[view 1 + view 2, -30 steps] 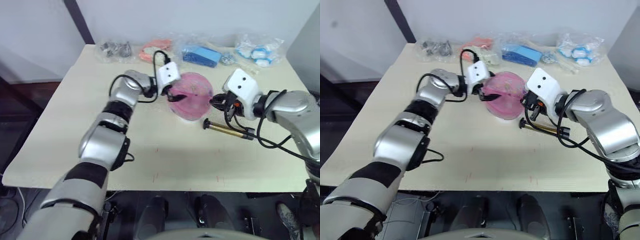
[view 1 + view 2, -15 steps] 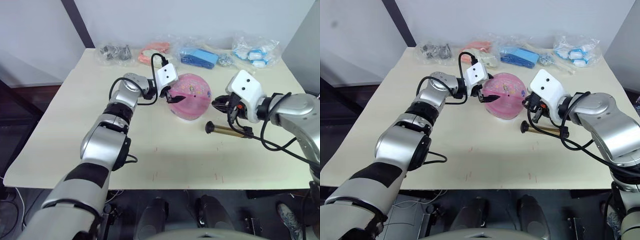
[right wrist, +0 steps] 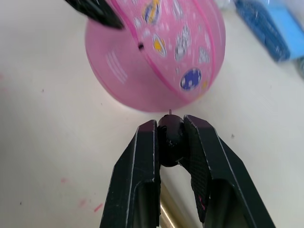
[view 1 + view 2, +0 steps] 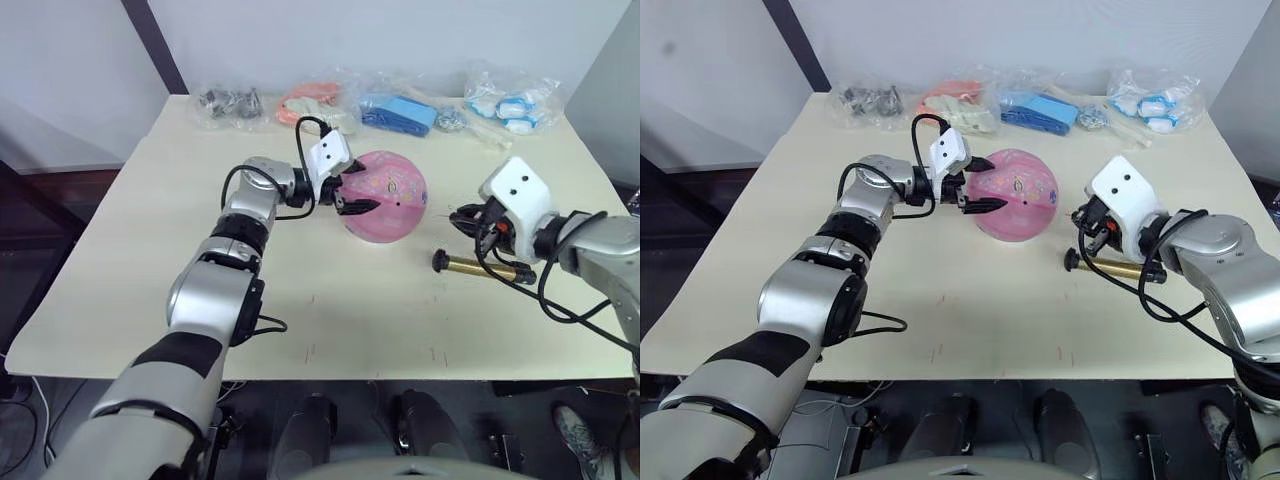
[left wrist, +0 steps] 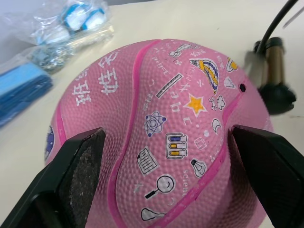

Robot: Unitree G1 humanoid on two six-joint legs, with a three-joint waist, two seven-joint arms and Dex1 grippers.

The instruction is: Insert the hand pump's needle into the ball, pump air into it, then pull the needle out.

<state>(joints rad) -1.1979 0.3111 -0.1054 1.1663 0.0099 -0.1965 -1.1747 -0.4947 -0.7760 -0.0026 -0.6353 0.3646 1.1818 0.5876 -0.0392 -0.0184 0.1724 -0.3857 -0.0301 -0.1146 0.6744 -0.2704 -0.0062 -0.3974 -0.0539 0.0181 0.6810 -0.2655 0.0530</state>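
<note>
open table (image 4: pixel 330 310) near the robot, bags (image 4: pixel 400 105) crowding far edge

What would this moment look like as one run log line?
left gripper: open around ball | right gripper: shut on needle fitting, apart from ball | hand pump: lying on table

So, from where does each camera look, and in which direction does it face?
Left and right eye views: on the head, looking forward and down over the cream table; both arms show.
Left wrist view: faces the pink printed ball between the left pincer fingers.
Right wrist view: looks along the right pincer, shut on the black needle fitting, towards the ball.
Shared: the ball, and the gold-barrelled hand pump lying on the table.
</note>
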